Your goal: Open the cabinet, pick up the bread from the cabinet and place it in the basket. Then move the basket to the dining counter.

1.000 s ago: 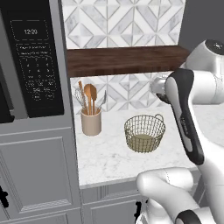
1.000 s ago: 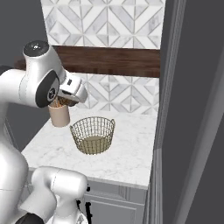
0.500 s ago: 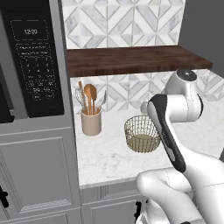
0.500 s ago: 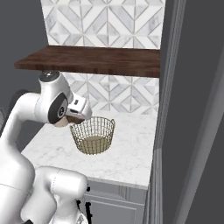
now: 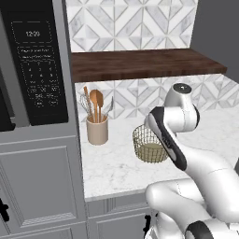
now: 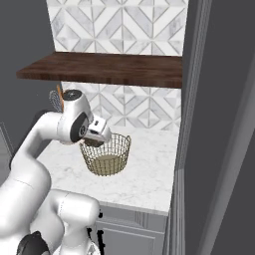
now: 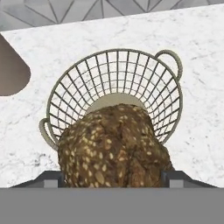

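- Beige utensil crock on the marble worktop — wooden spoons upright inside.
- Dark wooden shelf above, against the geometric tile wall.
- Black microwave to the left — grey cabinet doors beneath.

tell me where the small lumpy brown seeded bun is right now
In the hand view, the small lumpy brown seeded bun sits between the gripper fingers, held above the round brass-gold wire basket on the white marble worktop.

Arm: glossy white rounded shells w/ dark grey joint bands, round grey cap on top joint, bulky white base.
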{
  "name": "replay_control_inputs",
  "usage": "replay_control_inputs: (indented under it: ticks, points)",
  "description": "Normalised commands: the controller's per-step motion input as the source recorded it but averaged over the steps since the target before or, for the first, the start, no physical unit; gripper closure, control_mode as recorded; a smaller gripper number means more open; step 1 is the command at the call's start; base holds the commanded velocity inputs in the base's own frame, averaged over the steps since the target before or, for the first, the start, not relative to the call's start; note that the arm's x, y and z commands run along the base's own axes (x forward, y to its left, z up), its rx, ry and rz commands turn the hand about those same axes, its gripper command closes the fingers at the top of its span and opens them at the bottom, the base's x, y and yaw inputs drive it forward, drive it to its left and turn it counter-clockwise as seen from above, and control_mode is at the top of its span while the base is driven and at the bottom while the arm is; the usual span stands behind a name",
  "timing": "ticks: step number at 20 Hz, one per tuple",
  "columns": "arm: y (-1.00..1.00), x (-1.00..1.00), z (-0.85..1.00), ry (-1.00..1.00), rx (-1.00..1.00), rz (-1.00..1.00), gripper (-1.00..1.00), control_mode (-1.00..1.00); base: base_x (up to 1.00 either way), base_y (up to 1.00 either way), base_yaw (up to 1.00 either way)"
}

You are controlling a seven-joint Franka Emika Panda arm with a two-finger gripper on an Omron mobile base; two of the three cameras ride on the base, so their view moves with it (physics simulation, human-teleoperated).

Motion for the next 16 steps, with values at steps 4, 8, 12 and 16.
replay_control_inputs:
  ticks: [4,8,12,16]
  points:
    - [0.00,0.27,-0.35,0.17,0.00,0.00,1.00,-1.00,0.00,0.00,0.00]
    - [0.00,0.33,-0.42,0.17,0.00,0.00,1.00,-1.00,0.00,0.00,0.00]
    - [0.00,0.26,-0.36,0.10,0.00,0.00,1.00,-1.00,0.00,0.00,0.00]
    - [0.00,0.23,-0.33,0.05,0.00,0.00,1.00,-1.00,0.00,0.00,0.00]
